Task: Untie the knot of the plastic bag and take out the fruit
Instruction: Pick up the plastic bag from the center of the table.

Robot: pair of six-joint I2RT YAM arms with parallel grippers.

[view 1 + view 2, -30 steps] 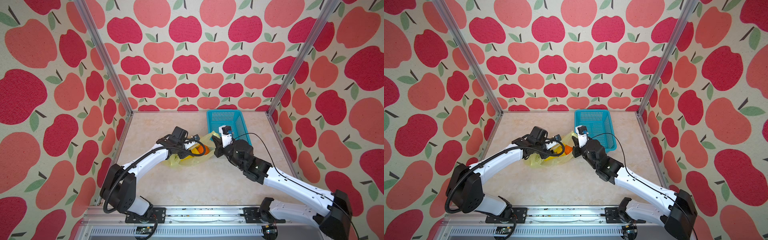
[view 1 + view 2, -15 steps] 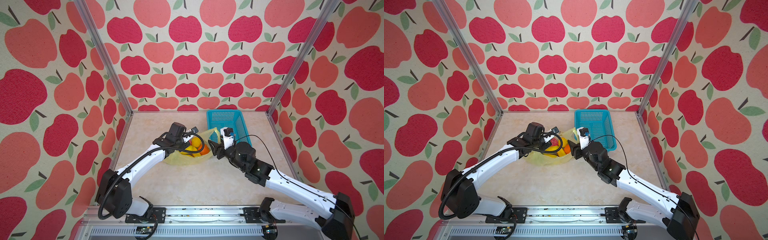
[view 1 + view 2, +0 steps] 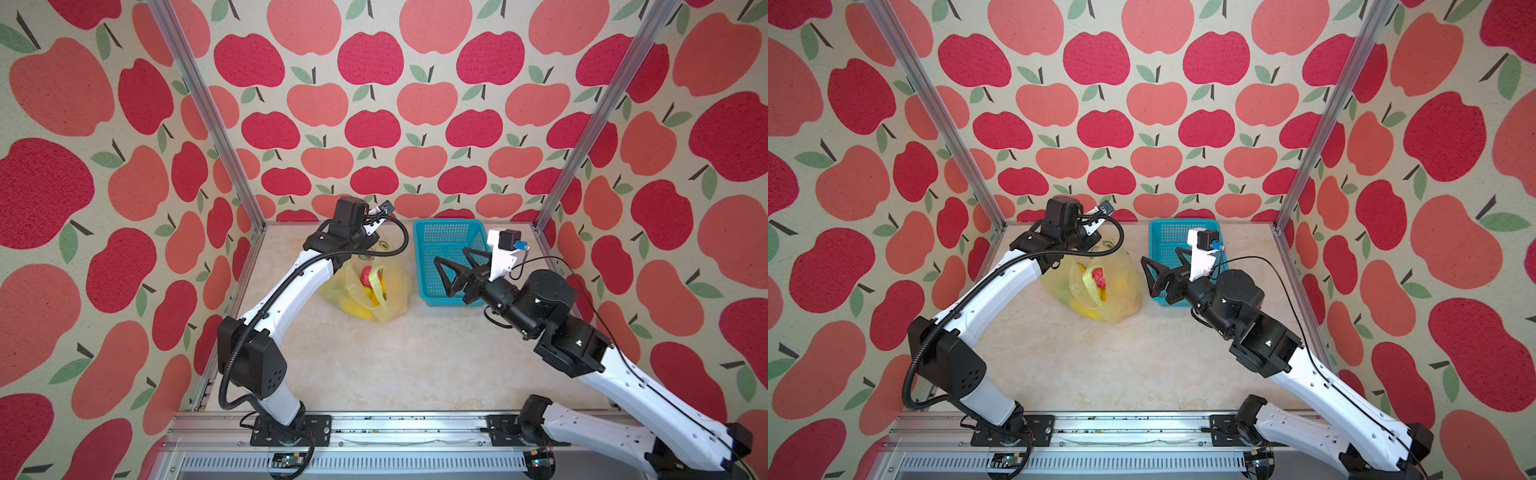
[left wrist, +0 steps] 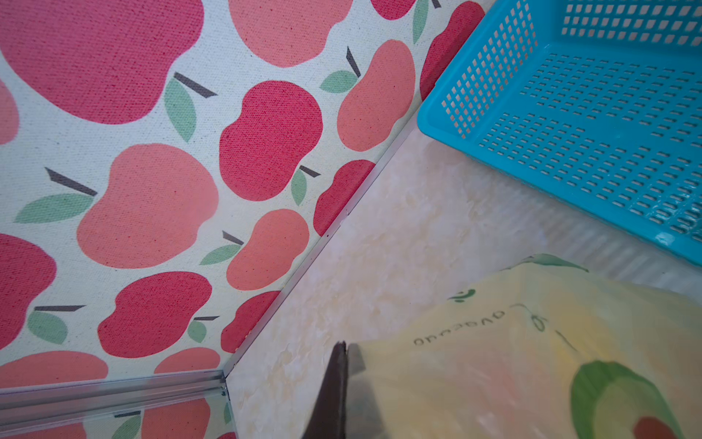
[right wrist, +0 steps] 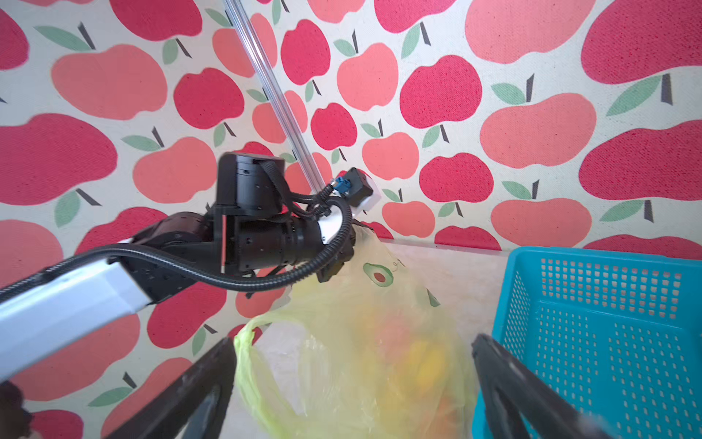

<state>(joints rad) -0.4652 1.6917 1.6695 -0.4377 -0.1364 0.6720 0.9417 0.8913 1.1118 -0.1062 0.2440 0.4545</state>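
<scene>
Right wrist: plastic bag point(image 5: 380, 304) ahead of spread right tool point(image 5: 353, 340)

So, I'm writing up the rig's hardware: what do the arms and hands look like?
Both arms have white link shells and black joints. The left arm carries a ribbed black cable conduit, the right arm a thin black cable. The right hand has black, triangular truss-like fingers.

The right gripper point(image 3: 450, 254) let go of the plastic bag point(image 3: 390, 286). Its fingers point(image 5: 190, 395) swung wide apart and it backed off toward 3 o'clock, clear of the plastic. The left gripper point(image 4: 343, 347) pinched shut on the bag's 12 o'clock edge and drew it up. The bag stood taller and its mouth gaped, and the fruit point(image 3: 368, 276) showed red and yellow.
</scene>
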